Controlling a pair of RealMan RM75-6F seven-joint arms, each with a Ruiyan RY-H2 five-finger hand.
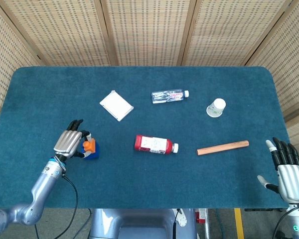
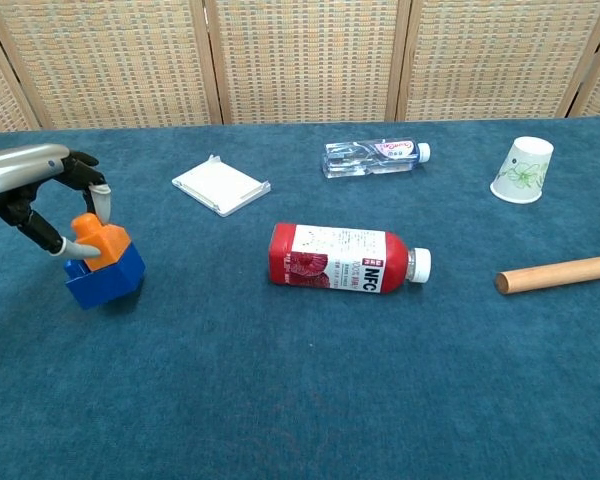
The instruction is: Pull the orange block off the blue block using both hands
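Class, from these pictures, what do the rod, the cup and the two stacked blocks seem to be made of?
Rod: probably wood; matte tan, paler cut end.
Cup: likely paper; matte white, printed green pattern.
Orange block and blue block: probably plastic; solid bright colours, smooth faces.

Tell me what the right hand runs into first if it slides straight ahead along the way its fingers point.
Probably nothing: the right hand points toward the table's far edge, and the wooden stick and paper cup lie off to its left. Depth is uncertain.

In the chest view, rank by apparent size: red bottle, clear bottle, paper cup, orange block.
1. Red bottle
2. Clear bottle
3. Paper cup
4. Orange block

The clear bottle and cup lie farther from the camera, so true sizes may differ. Fingers hide part of the orange block.
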